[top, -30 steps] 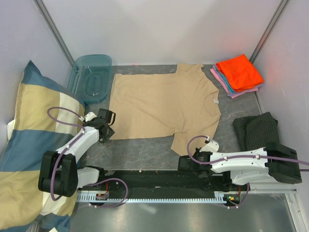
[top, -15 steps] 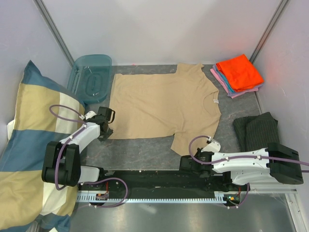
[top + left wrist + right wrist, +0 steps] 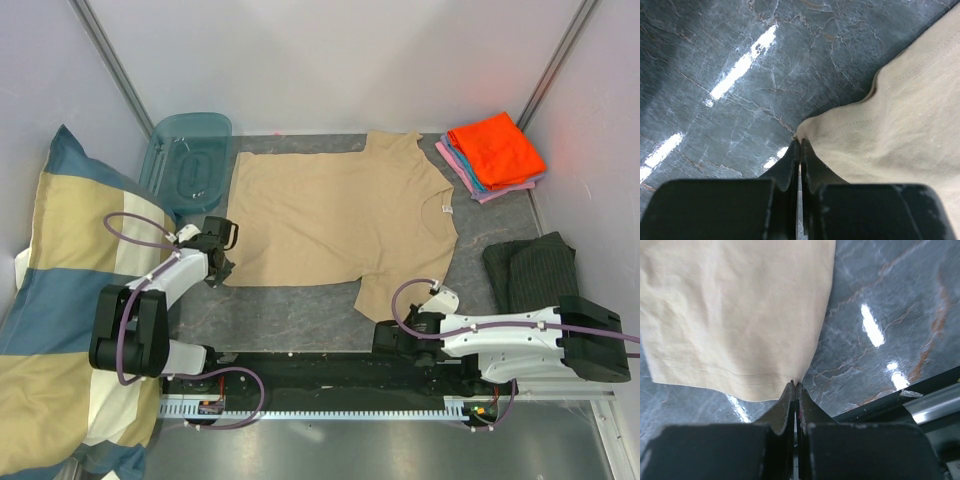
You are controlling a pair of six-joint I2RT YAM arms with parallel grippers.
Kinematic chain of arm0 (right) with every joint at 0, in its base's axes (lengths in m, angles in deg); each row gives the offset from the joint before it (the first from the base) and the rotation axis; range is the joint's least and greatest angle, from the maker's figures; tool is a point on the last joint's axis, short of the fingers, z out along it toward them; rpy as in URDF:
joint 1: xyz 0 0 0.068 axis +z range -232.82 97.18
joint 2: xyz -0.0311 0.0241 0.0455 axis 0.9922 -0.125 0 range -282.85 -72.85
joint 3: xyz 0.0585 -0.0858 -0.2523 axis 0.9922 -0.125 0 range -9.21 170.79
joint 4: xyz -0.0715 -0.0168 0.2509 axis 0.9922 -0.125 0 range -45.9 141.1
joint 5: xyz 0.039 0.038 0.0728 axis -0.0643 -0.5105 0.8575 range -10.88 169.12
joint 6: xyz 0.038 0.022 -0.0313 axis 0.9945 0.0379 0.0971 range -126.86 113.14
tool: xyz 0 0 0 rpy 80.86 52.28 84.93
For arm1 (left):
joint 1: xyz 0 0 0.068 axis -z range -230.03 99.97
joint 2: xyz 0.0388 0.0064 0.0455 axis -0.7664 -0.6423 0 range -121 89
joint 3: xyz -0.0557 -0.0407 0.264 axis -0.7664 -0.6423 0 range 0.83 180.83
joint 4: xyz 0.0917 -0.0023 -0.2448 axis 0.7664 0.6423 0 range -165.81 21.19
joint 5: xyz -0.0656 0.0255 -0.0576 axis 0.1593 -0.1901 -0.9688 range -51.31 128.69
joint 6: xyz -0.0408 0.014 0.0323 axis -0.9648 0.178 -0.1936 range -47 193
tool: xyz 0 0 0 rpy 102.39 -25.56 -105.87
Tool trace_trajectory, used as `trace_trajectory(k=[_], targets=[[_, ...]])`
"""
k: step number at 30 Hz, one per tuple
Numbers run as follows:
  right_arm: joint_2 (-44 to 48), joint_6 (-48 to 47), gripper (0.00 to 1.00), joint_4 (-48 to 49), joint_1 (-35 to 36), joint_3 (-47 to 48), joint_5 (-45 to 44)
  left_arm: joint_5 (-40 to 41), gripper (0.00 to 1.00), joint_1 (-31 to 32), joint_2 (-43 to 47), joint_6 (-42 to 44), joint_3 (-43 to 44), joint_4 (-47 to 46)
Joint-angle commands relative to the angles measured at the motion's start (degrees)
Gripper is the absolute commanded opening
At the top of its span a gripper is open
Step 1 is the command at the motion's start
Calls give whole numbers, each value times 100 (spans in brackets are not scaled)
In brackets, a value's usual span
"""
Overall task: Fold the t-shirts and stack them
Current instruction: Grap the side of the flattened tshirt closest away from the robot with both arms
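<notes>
At upper right of the overhead view, three folded tees (image 3: 493,150) are stacked; the tan tee (image 3: 340,215) lies unfolded mid-worktop (image 3: 300,305), left claw (image 3: 799,150) pinching its hem corner, right claw (image 3: 795,390) pinching a sleeve corner

Closed, the right end effector (image 3: 796,385) pinches the tan t-shirt (image 3: 735,305) by a sleeve corner.
</notes>
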Motion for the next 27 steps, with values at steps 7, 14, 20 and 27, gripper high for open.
trace_trajectory(k=[7, 14, 20, 27], targets=[[237, 211, 0, -2386, -39, 1835, -1463, -206, 2, -41, 1171, 746, 250, 18], [826, 316, 0, -2800, -231, 1969, -1833, -83, 2, -41, 1260, 860, 513, 142], [1064, -70, 0, -2915, -828, 2030, -2097, -39, 2, -41, 953, 773, 689, 142], [976, -738, 0, -2897, -1479, 2328, -2562, 58, 2, -41, 698, 737, 821, 116]])
